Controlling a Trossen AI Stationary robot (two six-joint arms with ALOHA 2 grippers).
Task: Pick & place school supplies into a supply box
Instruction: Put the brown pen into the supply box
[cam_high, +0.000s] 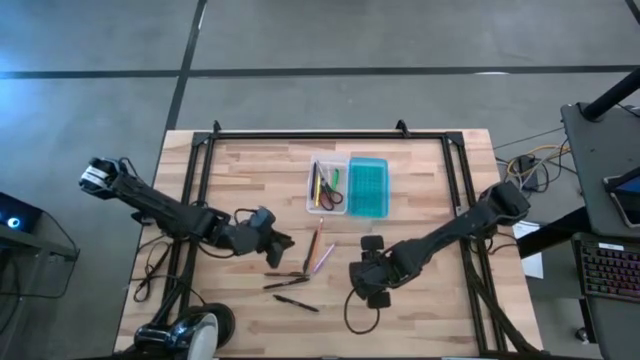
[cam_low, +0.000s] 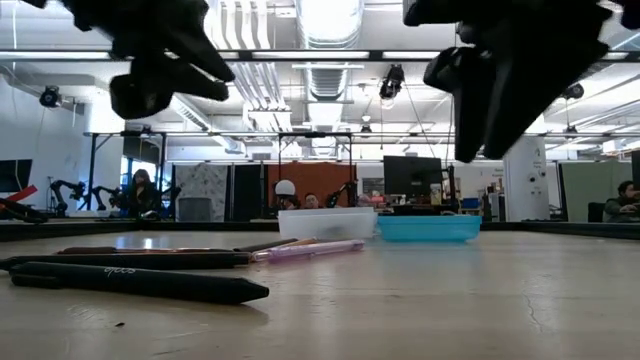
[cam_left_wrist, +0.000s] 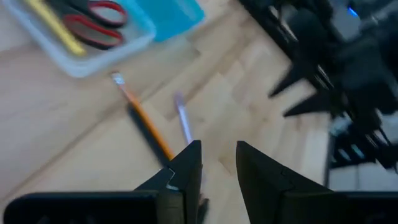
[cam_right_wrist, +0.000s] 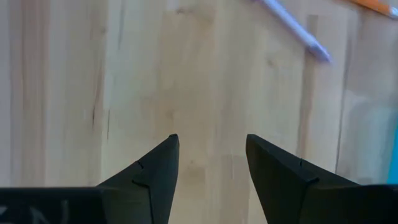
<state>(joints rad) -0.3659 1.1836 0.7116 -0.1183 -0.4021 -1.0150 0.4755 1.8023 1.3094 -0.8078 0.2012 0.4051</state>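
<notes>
The supply box (cam_high: 327, 187) is a clear case at the table's far middle, with its teal lid (cam_high: 368, 187) lying open beside it. Red-handled scissors (cam_left_wrist: 93, 25) and a yellow pencil (cam_left_wrist: 56, 25) lie inside. An orange pencil (cam_high: 315, 240), a purple pen (cam_high: 323, 257) and four dark pens (cam_high: 286, 284) lie flat on the table nearer the front. My left gripper (cam_high: 288, 240) (cam_left_wrist: 219, 155) is open and empty above the table, just left of the orange pencil (cam_left_wrist: 143, 118). My right gripper (cam_high: 372, 246) (cam_right_wrist: 211, 146) is open and empty above bare wood, right of the purple pen (cam_right_wrist: 292, 25).
A black metal frame (cam_high: 330, 135) runs along the table's far edge and down both sides. A bare stretch of wood (cam_high: 430, 300) lies at the front right. In the low view the pens (cam_low: 130, 280) lie in the foreground, with the box (cam_low: 328, 222) and the lid (cam_low: 430, 228) behind them.
</notes>
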